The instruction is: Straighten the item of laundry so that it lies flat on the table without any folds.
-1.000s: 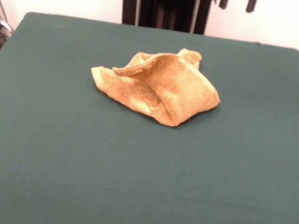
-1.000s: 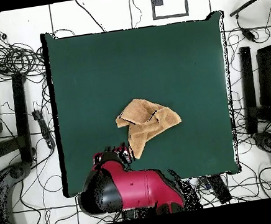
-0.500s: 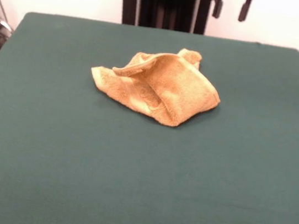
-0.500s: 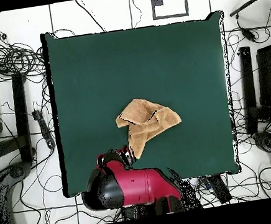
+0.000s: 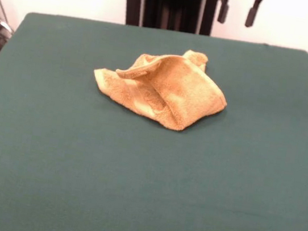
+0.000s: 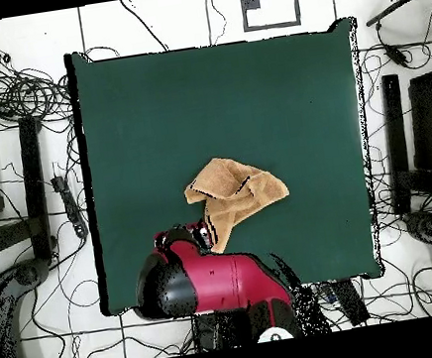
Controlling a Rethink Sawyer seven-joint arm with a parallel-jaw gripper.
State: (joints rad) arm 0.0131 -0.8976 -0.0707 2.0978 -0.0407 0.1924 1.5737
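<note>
Overhead view shows the green felt surface point(image 6: 277, 88) as the largest thing, with cables on the floor round it. Next in size, the red and black arm point(image 6: 211, 283) reaches over the surface's edge. From the front, the jaws point(image 5: 237, 12) show at the top edge as two dark fingers point(image 5: 222, 12) hanging apart with a clear gap between them, holding nothing. Below them and off to one side, near but not touching, the golden-orange towel point(image 5: 163, 88) lies crumpled, one fold raised in a ridge across its top.
</note>
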